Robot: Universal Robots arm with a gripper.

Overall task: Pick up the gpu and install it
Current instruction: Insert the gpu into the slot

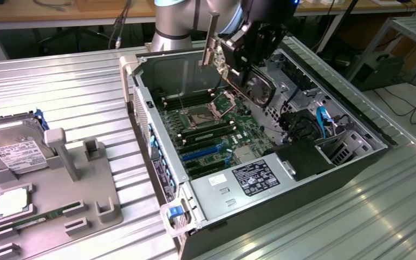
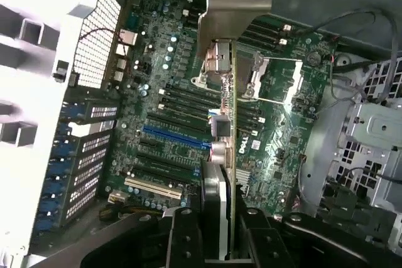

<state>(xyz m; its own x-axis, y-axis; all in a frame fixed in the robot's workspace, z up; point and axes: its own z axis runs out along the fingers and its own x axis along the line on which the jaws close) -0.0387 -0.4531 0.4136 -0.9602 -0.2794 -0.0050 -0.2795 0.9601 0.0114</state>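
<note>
Clamping the thin dark silver-bracketed gpu point(image 1: 257, 88), your black gripper's point(image 2: 220, 238) part-closed jaws are hovering; card pointing lengthwise toward the green motherboard point(image 1: 212, 127).

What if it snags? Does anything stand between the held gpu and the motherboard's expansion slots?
Nothing visible does. The gripper clamps the gpu above the motherboard in the open case. The blue slot and its neighbours lie bare; the cables sit toward the exterior view's right.

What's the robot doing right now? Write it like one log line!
gripper: shut on gpu | gpu: held above motherboard | computer case: open | install: not yet done
</note>
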